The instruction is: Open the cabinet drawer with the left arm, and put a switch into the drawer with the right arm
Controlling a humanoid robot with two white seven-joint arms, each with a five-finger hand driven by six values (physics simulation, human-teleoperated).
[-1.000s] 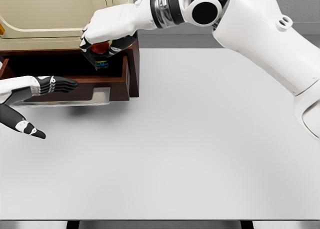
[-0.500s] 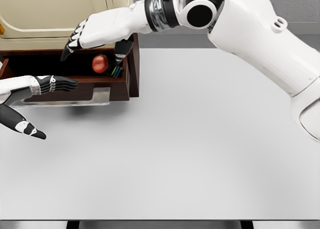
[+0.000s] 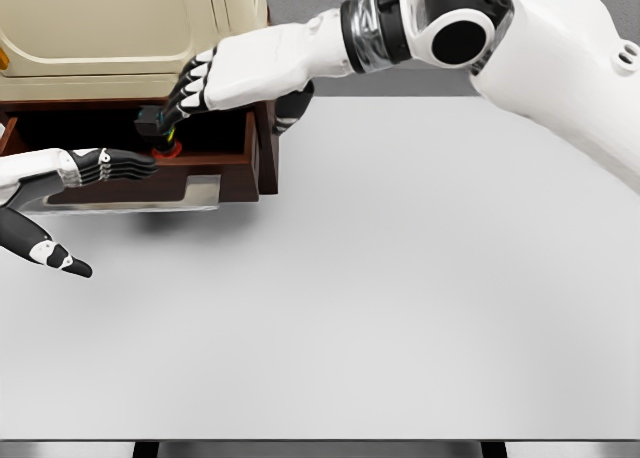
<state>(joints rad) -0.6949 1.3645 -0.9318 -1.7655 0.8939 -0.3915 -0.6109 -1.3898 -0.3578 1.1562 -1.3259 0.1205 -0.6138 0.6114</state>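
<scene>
The switch [image 3: 160, 138] lies inside the open drawer [image 3: 250, 158] at the table's [image 3: 400, 278] far left corner, so the right hand [image 3: 225, 78] reaches down into it with fingers on the switch, while the left hand [image 3: 80, 170], fingers straight and holding nothing, rests at the drawer front.

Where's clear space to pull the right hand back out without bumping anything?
Open tabletop lies right of the drawer and in front of it. It is crowded inside the drawer: the switch lies under the right hand, with the left hand at the front edge.
</scene>
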